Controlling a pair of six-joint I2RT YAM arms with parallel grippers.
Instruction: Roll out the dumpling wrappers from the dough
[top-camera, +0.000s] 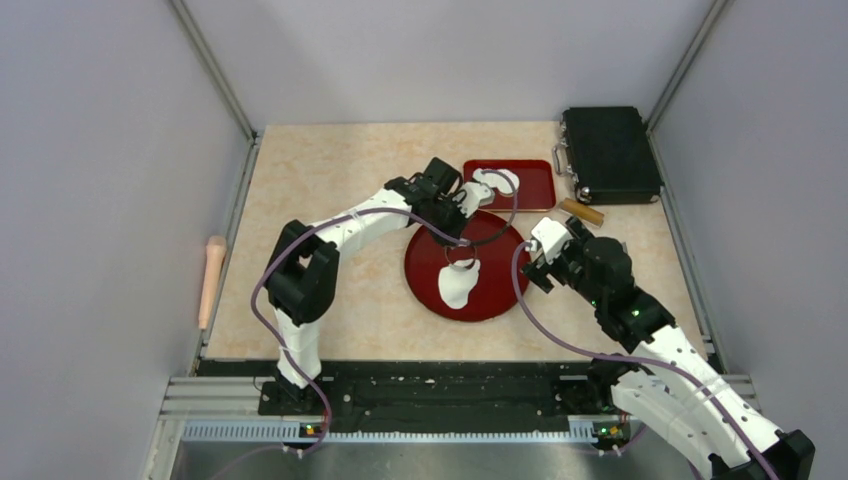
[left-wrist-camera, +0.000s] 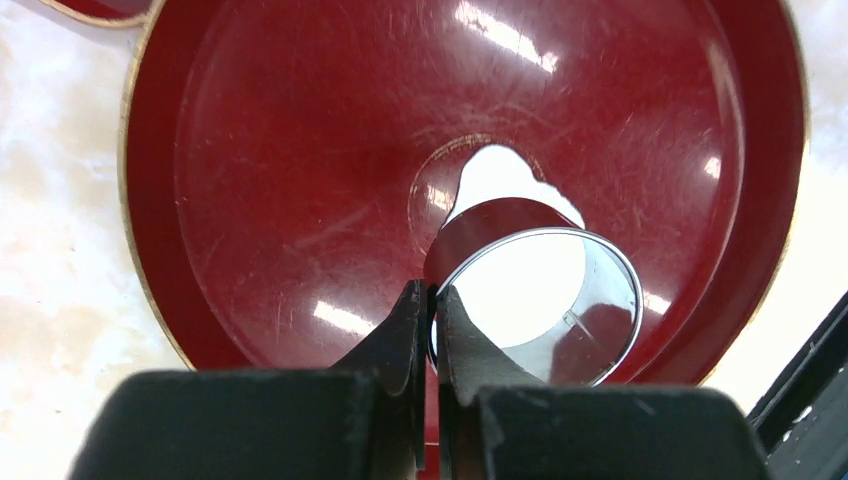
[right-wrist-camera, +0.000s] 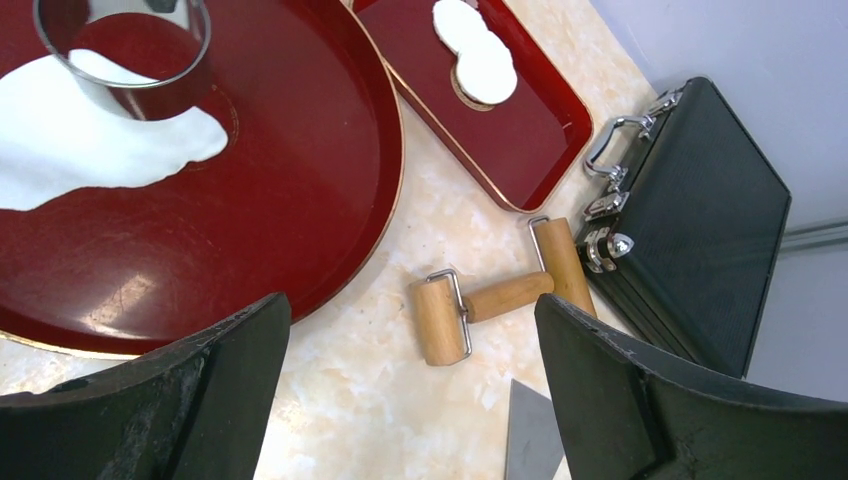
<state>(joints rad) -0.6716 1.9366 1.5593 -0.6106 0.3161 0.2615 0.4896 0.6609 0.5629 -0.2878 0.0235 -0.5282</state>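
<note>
1. The left gripper (left-wrist-camera: 432, 292) is clenched on the wall of a small metal ring (left-wrist-camera: 497, 216), with one finger inside the ring and one outside.
2. The ring is held upright over the round red tray (top-camera: 495, 290), above one end of the dough (top-camera: 458, 285). White dough is seen through its opening in the left wrist view.
3. Whether the ring's lower rim is pressed into the dough or only rests over it cannot be told.
4. The dough lies as a flattened, ragged-edged white sheet near the middle of the round red tray.
5. The right gripper (right-wrist-camera: 412, 300) is released, its jaws spread wide. It hangs over the desk (top-camera: 330, 180) just beside the right rim of the round tray, and nothing is held between its jaws.
6. Two dumpling wrappers (right-wrist-camera: 478, 55) are seen in the rectangular red tray (right-wrist-camera: 520, 140), one overlapping the other. That tray sits just behind the round one.
7. A small wooden roller (right-wrist-camera: 500, 295) lies on the desk between the rectangular tray and a closed black case (right-wrist-camera: 690, 220).
8. A grey flat blade (right-wrist-camera: 528, 435) is partly seen near the roller, at the lower edge of the right wrist view.
9. A wooden rolling pin (top-camera: 212, 278) lies along the left edge of the desk, well apart from both trays.
</note>
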